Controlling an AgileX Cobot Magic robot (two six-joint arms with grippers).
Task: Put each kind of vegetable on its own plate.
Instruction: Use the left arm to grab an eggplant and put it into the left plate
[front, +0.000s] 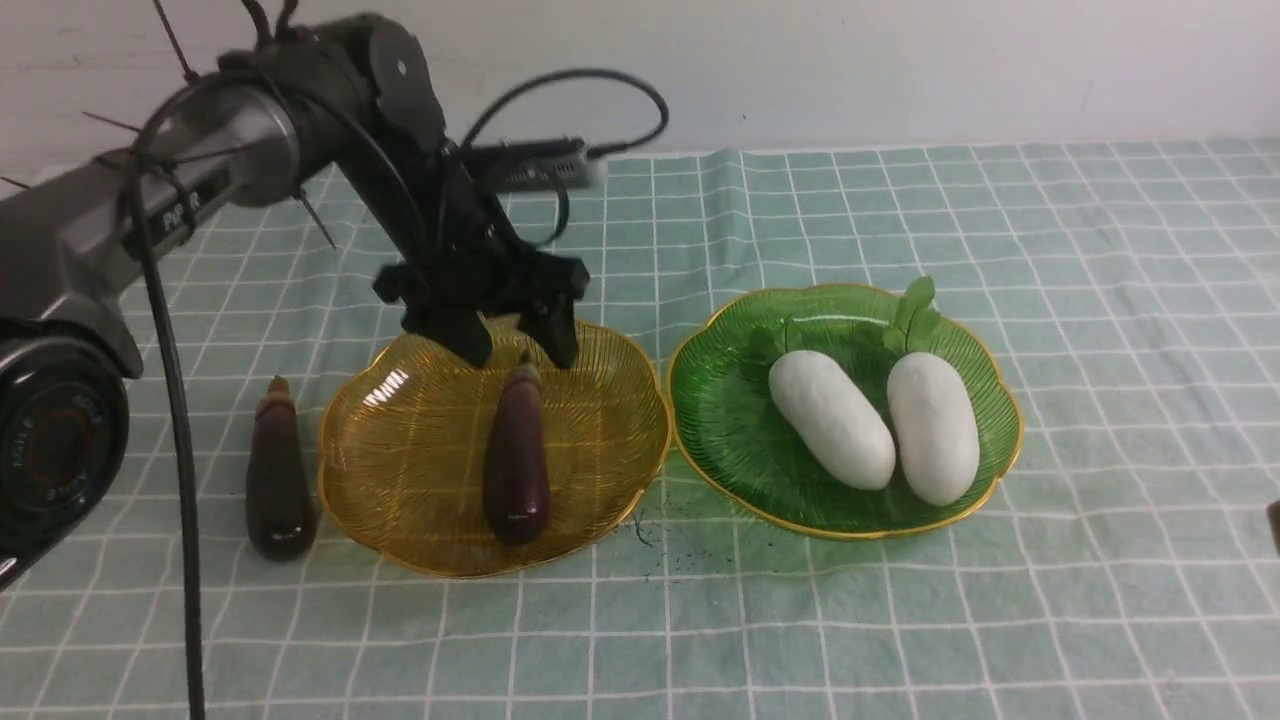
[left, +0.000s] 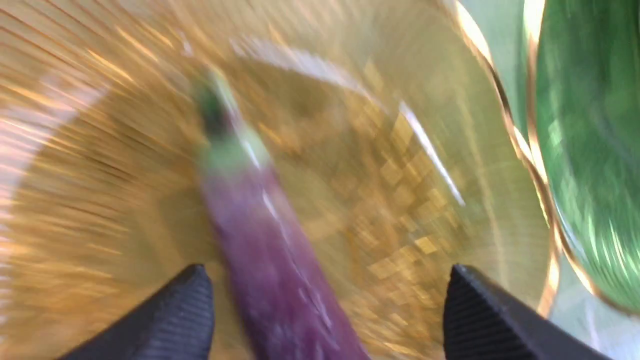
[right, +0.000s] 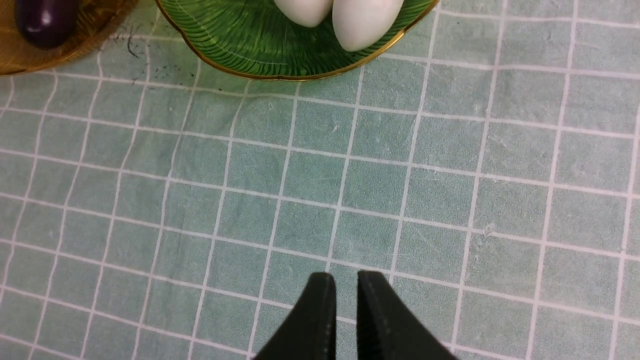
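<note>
Mostly, we are done: the first radish (front: 830, 420) lies at nine o'clock of the second radish (front: 932, 428) in the green plate (front: 730, 430). One eggplant (front: 516, 460) rests mid-way across the amber plate (front: 400, 460), with our left jaws standing wide and empty just above its stem end at twelve o'clock. We judge that only the second eggplant (front: 278, 475) is left, lying on the desk's checked cloth (front: 900, 620) just beside the amber plate's rim at nine o'clock, while our right jaws sit nearly closed on nothing at six o'clock of the green plate.
</note>
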